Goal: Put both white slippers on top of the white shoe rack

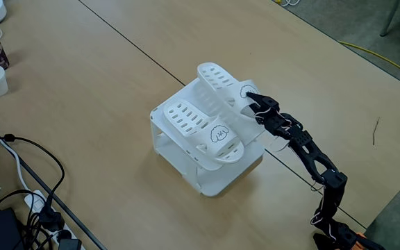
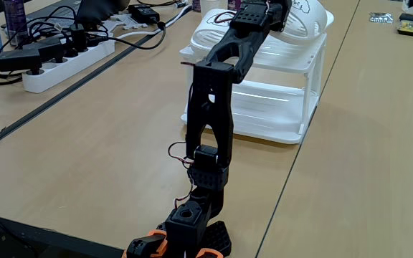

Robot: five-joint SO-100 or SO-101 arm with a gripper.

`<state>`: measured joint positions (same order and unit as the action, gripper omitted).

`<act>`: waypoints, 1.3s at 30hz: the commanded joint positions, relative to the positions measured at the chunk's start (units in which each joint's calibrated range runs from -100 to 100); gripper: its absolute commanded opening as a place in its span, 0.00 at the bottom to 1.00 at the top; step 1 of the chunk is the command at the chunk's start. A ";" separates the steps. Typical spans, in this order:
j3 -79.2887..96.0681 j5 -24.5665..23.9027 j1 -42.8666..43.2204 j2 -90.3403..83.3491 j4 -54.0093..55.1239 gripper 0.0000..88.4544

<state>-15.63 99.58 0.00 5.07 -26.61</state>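
End effector (image 1: 250, 98) at slipper (image 1: 229, 85) atop rack (image 1: 207, 173)

even, diffuse indoor light falls from above on the wooden table (image 1: 103, 83) in both fixed views, bright without harshness. the white shoe rack (image 1: 207, 177) casts a faint, soft-edged shadow beside its base; the black arm (image 2: 210, 122) throws a pale one. the white slippers (image 1: 203, 128) run near overexposure, their slots still legible. a mild sheen lies on the table's far surface in the low fixed view. both pictures are slightly soft, with no motion blur.
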 commanded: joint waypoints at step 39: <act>12.97 0.42 6.83 -8.14 0.81 0.02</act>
<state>-1.62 99.58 8.24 -2.76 -26.61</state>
